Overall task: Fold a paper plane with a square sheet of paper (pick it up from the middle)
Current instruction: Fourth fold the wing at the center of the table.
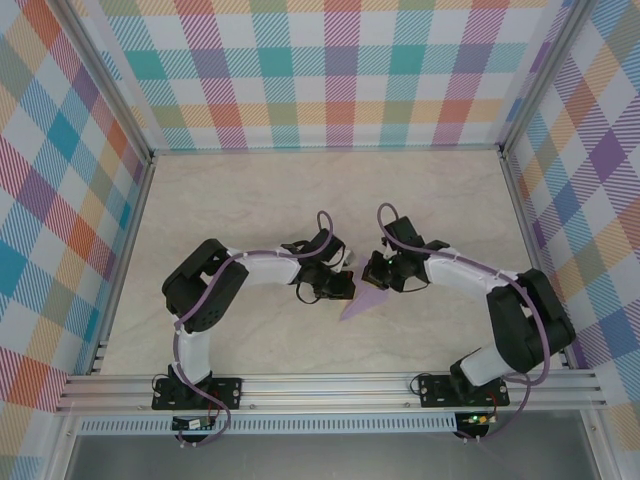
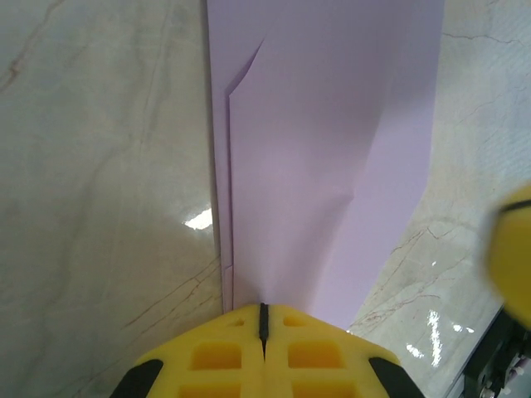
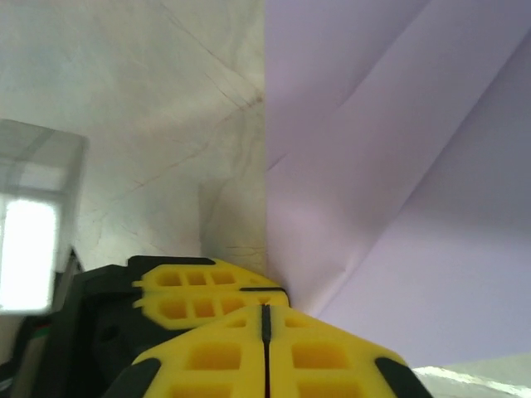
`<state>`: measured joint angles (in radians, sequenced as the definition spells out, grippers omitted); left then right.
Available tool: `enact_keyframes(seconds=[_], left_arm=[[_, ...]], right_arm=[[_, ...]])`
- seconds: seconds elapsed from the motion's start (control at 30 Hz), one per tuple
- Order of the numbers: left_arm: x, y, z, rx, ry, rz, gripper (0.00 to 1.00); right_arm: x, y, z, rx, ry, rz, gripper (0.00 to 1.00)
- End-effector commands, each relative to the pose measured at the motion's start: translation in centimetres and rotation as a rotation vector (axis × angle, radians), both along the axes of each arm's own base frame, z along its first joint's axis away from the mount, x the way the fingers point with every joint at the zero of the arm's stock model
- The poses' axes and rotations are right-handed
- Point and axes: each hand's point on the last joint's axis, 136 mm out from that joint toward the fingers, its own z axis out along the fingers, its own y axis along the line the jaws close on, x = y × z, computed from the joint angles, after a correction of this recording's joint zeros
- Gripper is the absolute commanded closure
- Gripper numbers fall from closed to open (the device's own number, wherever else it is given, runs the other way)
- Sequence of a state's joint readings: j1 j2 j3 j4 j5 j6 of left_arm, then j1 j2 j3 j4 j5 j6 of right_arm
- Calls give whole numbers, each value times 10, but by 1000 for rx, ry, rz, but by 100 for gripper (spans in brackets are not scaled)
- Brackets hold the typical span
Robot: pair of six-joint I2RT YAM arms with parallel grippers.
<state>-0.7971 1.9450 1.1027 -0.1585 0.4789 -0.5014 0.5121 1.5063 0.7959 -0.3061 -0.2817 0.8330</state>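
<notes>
Two robot arms meet near the middle of a pale marble-patterned table. Between them lies the square sheet of paper, lavender and already partly folded. In the overhead view, the left gripper sits at about 10 o'clock from the sheet and the right gripper at about 1 o'clock.

In the left wrist view, the yellow fingers are pressed together. A folded edge of the sheet runs down its left side and meets the fingers left of their seam. The left gripper therefore appears to be pinching the paper beside that crease, probably to keep the layers aligned.

In the right wrist view, the right gripper is also pressed together, and the creased sheet fills the area towards 2 o'clock. The sheet reaches the fingertips, but whether it is caught between them cannot be told.

From overhead, the arms cover most of the sheet, so its outline and folds are hard to make out. Both wrist views cut off its far edges.
</notes>
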Motion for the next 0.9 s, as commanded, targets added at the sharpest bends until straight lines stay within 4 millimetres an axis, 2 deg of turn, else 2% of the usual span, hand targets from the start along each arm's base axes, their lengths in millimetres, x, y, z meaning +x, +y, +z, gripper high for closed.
enact_keyframes(seconds=[0.0,0.27,0.4,0.57,0.7,0.87], left_arm=[[-43,59,-71,330,131,15,100],[-49,61,-78,381,130,22,100],[-51,67,-81,412,129,28,100],[-57,75,-85,447,146,42,100],[-63,82,-91,475,160,46,100],[-68,89,-95,496,169,50,100]], right_arm=[[2,18,0,93,-41,70,99],[-7,21,-30,95,-3,131,100],[-15,12,-46,46,29,137,100],[-21,-4,-58,-9,27,121,100],[-17,-16,-64,-38,6,105,100],[1,-41,-63,-56,-33,27,100]])
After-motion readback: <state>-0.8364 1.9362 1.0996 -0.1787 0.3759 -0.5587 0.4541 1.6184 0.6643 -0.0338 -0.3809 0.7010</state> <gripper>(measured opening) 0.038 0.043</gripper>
